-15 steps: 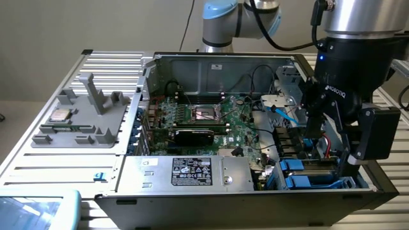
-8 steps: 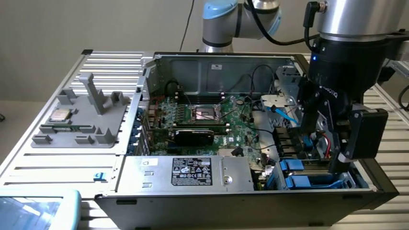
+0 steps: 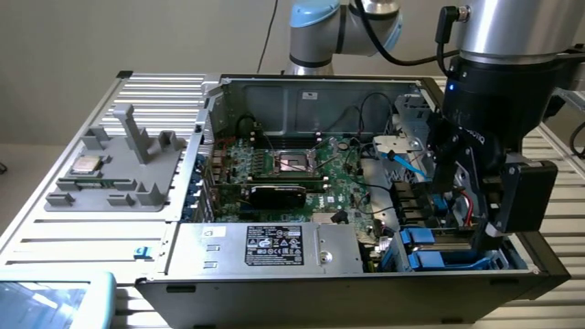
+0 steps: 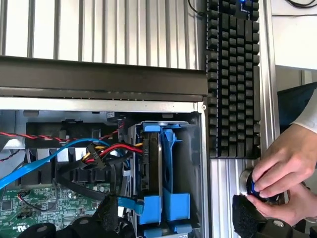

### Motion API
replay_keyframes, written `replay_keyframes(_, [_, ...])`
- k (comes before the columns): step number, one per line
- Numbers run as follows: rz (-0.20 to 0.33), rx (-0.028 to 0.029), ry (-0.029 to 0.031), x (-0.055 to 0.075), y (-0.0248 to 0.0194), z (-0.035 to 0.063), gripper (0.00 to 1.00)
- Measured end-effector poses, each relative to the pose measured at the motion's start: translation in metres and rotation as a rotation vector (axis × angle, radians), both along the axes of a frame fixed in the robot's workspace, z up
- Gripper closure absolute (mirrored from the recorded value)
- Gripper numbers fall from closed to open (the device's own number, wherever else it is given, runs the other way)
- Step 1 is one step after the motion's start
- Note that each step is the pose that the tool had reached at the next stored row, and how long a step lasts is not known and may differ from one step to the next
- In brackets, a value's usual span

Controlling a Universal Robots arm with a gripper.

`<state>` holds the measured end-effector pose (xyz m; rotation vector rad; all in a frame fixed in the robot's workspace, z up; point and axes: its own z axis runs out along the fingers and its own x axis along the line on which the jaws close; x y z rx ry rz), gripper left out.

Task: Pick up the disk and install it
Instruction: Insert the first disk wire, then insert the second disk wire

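The disk stands on edge in the drive bay at the corner of the open computer case. I see its dark side and the blue bracket around it. A second blue bracket fills the slot beside it. My gripper hangs just above this bay, open wide, one black pad on each side of the two slots and nothing held. In the exterior view the gripper is over the blue brackets at the case's front, on that view's right.
Red, black and blue cables run beside the bay. A black keyboard lies outside the case wall. A person's hands rest on a round blue-lit button near one pad. A grey fixture sits on the exterior view's left.
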<state>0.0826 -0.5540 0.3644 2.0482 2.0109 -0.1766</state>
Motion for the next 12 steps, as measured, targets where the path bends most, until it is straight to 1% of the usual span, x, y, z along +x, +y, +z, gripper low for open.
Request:
replay_keyframes(2, [-0.003, 0.0002, -0.0048, 0.0, -0.0013, -0.0012, 0.01])
replay_keyframes(4, [-0.01, 0.0001, -0.0068, -0.0001, -0.0016, -0.0024, 0.01])
replay_keyframes(9, [-0.065, -0.0001, -0.0073, -0.0001, -0.0016, -0.0045, 0.01])
replay_keyframes(11, [-0.085, -0.0002, -0.0073, -0.0001, -0.0017, -0.0052, 0.03])
replay_keyframes(12, [-0.09, -0.0003, -0.0074, -0.0001, -0.0017, -0.0057, 0.11])
